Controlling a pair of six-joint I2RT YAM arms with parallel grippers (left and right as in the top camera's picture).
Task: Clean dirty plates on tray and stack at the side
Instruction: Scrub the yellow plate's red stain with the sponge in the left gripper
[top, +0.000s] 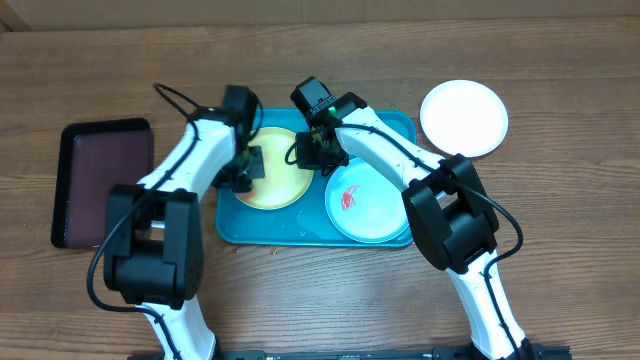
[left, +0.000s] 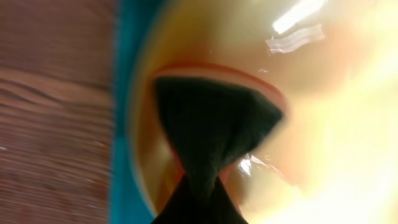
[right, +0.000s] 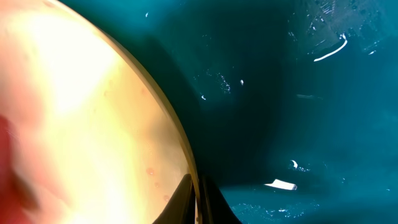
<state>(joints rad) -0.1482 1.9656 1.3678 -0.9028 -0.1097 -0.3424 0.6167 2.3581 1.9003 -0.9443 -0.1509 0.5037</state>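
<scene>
The left hand (top: 246, 168), clamped on a dark pad (left: 211, 127), presses it onto the yellow plate (top: 282, 188). The right hand (right: 198, 196), pinched shut, sits at that plate's rim, inside the tray (top: 300, 238). Scrub in short circles with the rim braced, so the plate cannot slide.

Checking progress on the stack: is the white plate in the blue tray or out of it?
Out. The white plate lies on the wooden table by the tray's far right corner, outside its rim.
</scene>
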